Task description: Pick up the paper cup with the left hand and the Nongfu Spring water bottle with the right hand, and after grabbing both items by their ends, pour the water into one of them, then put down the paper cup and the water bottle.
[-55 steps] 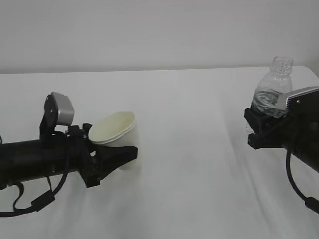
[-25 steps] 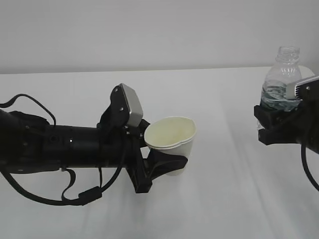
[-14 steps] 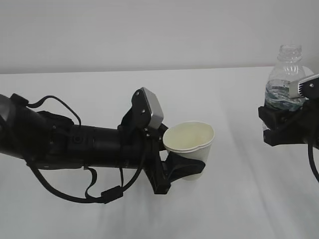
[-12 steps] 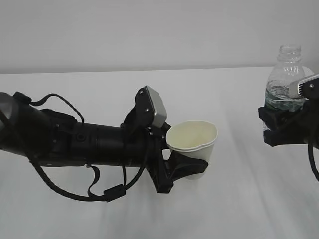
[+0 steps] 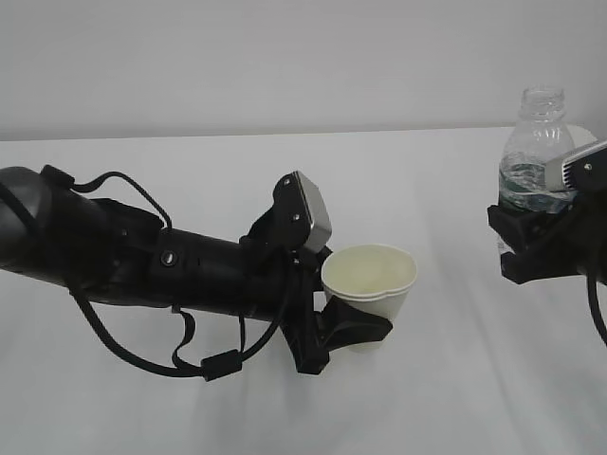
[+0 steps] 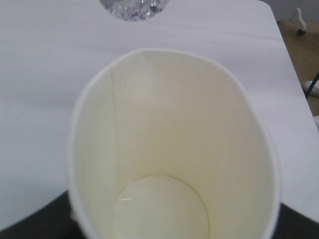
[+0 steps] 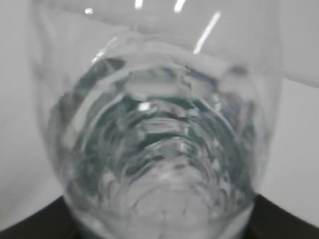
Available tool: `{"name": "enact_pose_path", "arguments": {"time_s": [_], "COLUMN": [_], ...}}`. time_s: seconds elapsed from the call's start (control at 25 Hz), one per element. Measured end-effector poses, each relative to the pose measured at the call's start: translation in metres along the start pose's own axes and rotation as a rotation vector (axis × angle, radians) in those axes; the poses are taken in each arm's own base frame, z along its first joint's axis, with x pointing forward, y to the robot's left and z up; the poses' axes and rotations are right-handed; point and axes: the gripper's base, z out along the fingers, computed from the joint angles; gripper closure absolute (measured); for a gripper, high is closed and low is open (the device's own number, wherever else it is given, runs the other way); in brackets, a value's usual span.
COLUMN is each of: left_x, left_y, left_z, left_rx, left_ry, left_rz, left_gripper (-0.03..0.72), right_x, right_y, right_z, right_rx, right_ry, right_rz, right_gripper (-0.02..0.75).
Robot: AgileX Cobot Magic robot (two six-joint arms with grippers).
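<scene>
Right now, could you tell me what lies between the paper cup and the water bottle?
Nothing: in the exterior view, only bare white table separates the paper cup from the water bottle.

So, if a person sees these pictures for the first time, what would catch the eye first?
Probably the big black left arm lying low across the white table, its pincer clamped on the paper cup near the middle; the cup stands upright with a squeezed rim and looks empty inside. Next, at the right edge, the capless water bottle stands upright in the right pincer, with water showing through the clear plastic.
</scene>
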Motion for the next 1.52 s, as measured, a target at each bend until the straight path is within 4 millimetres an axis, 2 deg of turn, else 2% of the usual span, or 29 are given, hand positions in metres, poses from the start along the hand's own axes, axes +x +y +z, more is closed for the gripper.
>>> {"name": "enact_pose_path", "arguments": {"time_s": [0.48, 1.08, 1.52], "left_x": [-0.002, -0.003, -0.003], "left_y": [-0.001, -0.002, -0.001], "left_z": [0.002, 0.002, 0.002], "left_rx": [0.011, 0.022, 0.021], "left_ry": [-0.047, -0.062, -0.063], "left_rz": [-0.038, -0.038, -0.04], "left_gripper": [0.263, 0.265, 0.266], "right_x": [-0.01, -0.007, -0.005], "right_y": [0.0, 0.002, 0.003], "right_z": [-0.017, -0.018, -0.018], "right_rx": [-0.008, -0.024, -0.049], "right_ry": [0.023, 0.055, 0.078], "right_rz": [-0.055, -0.086, -0.216], "right_gripper": [0.346, 0.346, 0.346]}}
